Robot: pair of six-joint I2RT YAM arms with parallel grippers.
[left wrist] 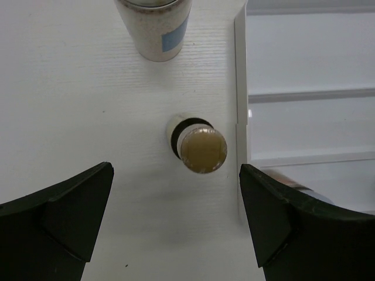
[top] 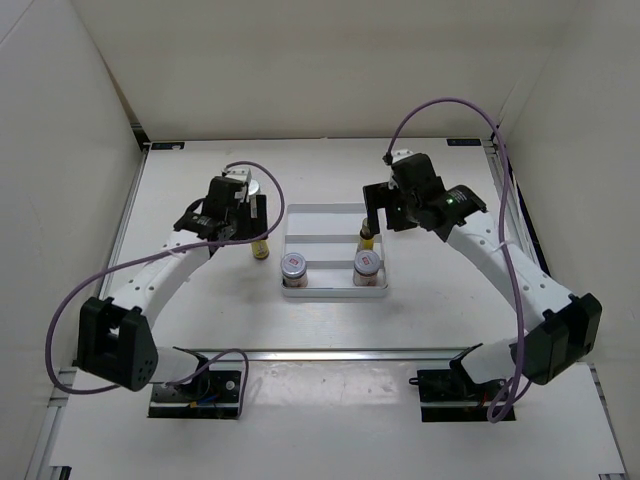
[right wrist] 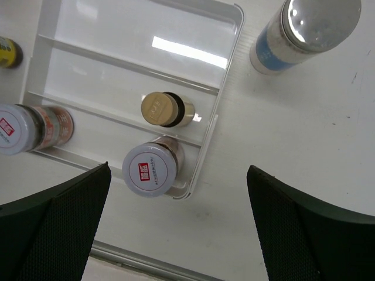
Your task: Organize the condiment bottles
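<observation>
Squat jars [top: 293, 264]: two are standing in the nearest compartment of the tray [top: 330, 222], one at each end.
Slim bottle in tray [right wrist: 159, 109]: one is standing in the middle compartment, just behind the right-hand jar.
Slim bottle on desk [left wrist: 201, 149]: one is standing just beside the tray's left wall, making two in all.
Desk [top: 430, 300]: it is carrying the tray and three bottles outside it.
Left tall white bottle [left wrist: 155, 26]: it is standing just beyond the loose slim bottle.
Right tall white bottle [right wrist: 307, 29]: it is seemingly standing off the tray's far right corner, though the arm is hiding it from above.
Left tool [left wrist: 174, 175]: it is hanging with fingers wide apart over the loose slim bottle, touching nothing.
Right tool [right wrist: 179, 175]: it is gaping wide over the tray's right end, holding nothing.
</observation>
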